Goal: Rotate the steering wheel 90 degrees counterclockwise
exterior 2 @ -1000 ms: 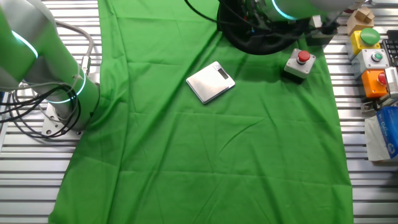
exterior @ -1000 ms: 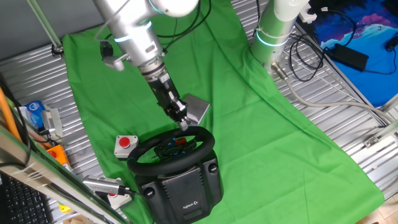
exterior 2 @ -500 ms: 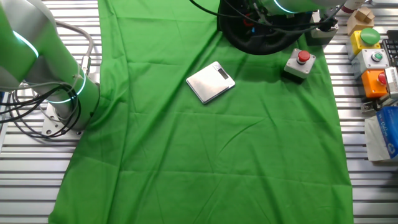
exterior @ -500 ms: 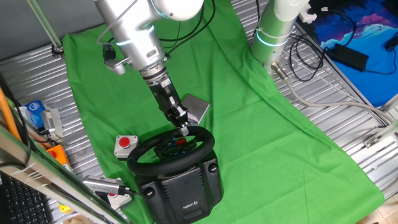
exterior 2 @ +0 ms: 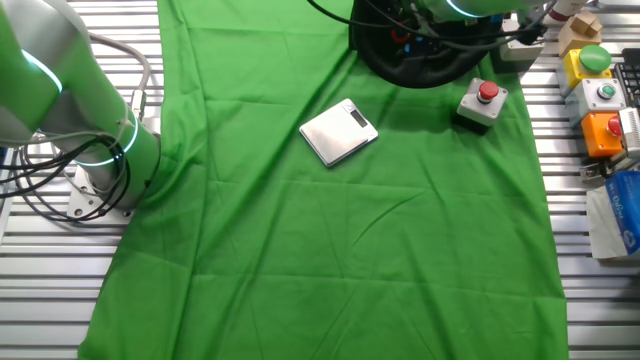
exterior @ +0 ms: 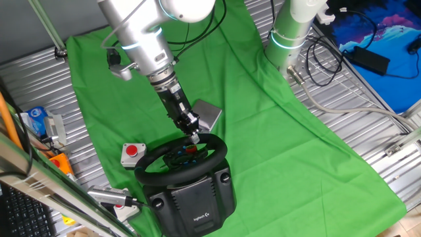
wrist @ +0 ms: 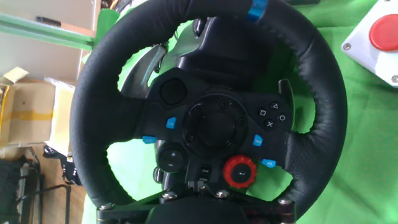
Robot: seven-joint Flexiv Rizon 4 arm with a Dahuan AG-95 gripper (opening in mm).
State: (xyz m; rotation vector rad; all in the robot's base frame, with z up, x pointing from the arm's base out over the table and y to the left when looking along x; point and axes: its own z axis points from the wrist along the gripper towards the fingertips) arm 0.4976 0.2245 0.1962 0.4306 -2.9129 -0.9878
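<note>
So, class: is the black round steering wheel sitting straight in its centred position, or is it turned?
Turned. In the hand view the black round steering wheel has its blue rim stripe off to one side and its hub buttons slanted.

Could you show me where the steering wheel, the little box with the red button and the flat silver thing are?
steering wheel [wrist: 311, 81]: hand view, on the black leather rim.
box with the red button [exterior 2: 484, 102]: the other fixed view, on the box's top beside the button.
flat silver thing [exterior 2: 338, 132]: the other fixed view, middle of its top face.

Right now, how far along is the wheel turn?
Done: the approach, since the gripper sits at the far rim of the steering wheel. In hand: securing the rim; whether the jaws are shut on it cannot be told. Left: the 90-degree counterclockwise turn, with no clear sign that it has begun.
</note>
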